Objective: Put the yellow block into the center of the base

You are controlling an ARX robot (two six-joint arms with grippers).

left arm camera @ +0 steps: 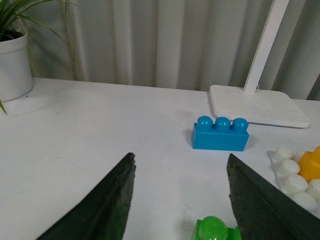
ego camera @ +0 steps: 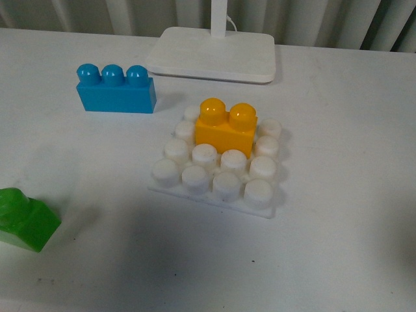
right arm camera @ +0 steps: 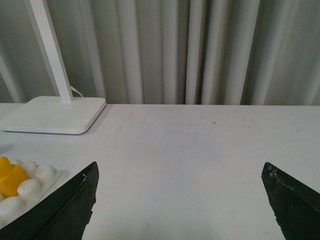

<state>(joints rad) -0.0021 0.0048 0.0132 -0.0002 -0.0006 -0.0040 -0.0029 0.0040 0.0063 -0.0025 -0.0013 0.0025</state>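
Since the yellow block (ego camera: 225, 127) already sits upright on the base (ego camera: 218, 166), near the bench's middle, insertion seems done. Both the left end effector (left arm camera: 180, 200) and the right end effector (right arm camera: 180, 200) are spread apart, holding nothing. Next move: perhaps only checking the seating.

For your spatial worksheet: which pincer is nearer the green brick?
Left. The green brick lies just ahead of the open left pincer, between its fingers. The right pincer, also open, sees part of the base, the yellow block and the white stand; no green brick.
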